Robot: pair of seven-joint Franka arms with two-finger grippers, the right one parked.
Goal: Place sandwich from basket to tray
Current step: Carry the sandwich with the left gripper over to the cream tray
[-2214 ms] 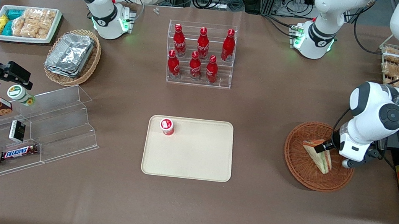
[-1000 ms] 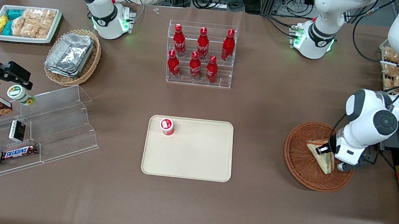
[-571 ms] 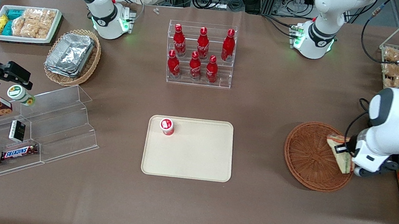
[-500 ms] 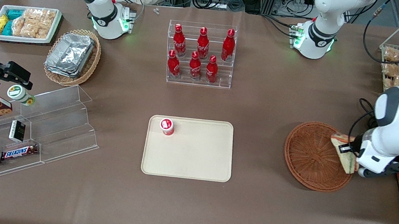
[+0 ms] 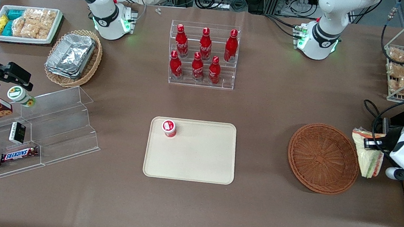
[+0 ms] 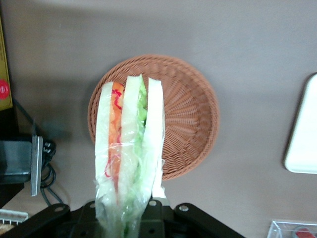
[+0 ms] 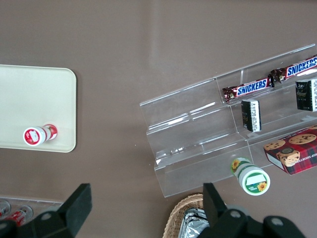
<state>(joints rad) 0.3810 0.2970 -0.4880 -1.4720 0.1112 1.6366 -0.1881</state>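
Wicker is now lying bare in the round reddish-brown basket point(image 5: 323, 158), because the sandwich point(image 5: 366, 156) that was resting in it a couple of seconds ago is hanging in the air just outside the rim, toward the working arm's end of the table, with the gripper point(image 5: 373, 144) pinching it through its clear wrap (in the wrist view the wedge point(image 6: 130, 148) is dangling point-down above the basket point(image 6: 190, 119)). The cream tray point(image 5: 199, 160) is sitting unchanged near the middle of the brown table point(image 5: 258, 222), well apart from the sandwich, and is carrying only a small red-and-white cup point(image 5: 169, 128). Farther from the camera, a clear rack of red bottles point(image 5: 202, 55) is standing where it stood before.
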